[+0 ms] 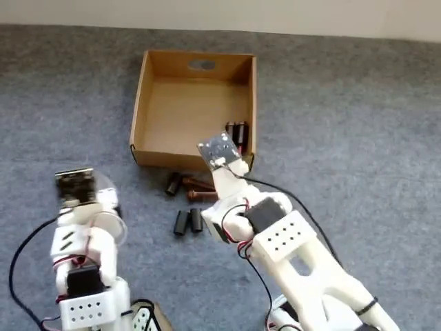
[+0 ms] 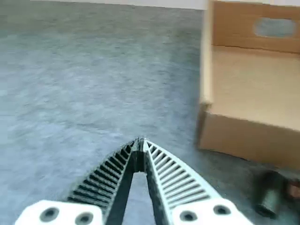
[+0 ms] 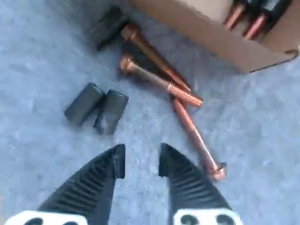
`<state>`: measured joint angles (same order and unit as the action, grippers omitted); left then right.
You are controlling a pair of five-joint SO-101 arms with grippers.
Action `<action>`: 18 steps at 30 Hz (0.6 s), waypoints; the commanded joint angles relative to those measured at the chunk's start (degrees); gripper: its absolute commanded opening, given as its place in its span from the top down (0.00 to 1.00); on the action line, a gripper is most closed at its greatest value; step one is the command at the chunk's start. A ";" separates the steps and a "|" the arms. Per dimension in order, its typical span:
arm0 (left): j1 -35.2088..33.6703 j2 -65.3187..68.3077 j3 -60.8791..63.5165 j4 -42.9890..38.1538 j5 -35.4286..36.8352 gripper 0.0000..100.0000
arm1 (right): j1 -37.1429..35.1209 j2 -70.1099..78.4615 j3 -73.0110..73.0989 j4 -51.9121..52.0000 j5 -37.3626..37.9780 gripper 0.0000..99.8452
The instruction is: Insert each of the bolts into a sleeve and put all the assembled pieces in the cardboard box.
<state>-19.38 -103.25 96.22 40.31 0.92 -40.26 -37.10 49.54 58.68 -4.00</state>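
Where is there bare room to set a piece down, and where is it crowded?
Free: inside the cardboard box, away from the assembled pieces in one corner; the carpet ahead of the shut left pincer, beside the box. Crowded: the strip before the box's front wall, where bolts and sleeves lie by the open right pincer.

Open carpet [image 1: 358, 103] spreads on both sides of the cardboard box [image 1: 162, 158], whose walls bar a low approach. Before its front wall, bolts [image 3: 161, 82] and sleeves [image 3: 111, 111] clutter the way; the right tool [image 3: 140, 161], jaws parted, hangs apparently just clear of them.
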 commanded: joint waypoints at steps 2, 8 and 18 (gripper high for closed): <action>-8.75 -0.57 0.92 -3.52 10.64 0.97 | -0.57 5.93 -0.48 -4.79 0.26 0.85; -11.47 -0.22 0.92 -4.75 14.59 0.97 | -1.54 17.89 -7.78 -5.58 -8.97 0.84; -11.47 -0.22 0.92 -4.75 14.59 0.96 | -6.99 27.74 -14.81 -5.58 -11.87 0.84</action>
<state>-30.46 -103.25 96.22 36.88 15.25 -46.95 -10.37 37.58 54.02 -15.16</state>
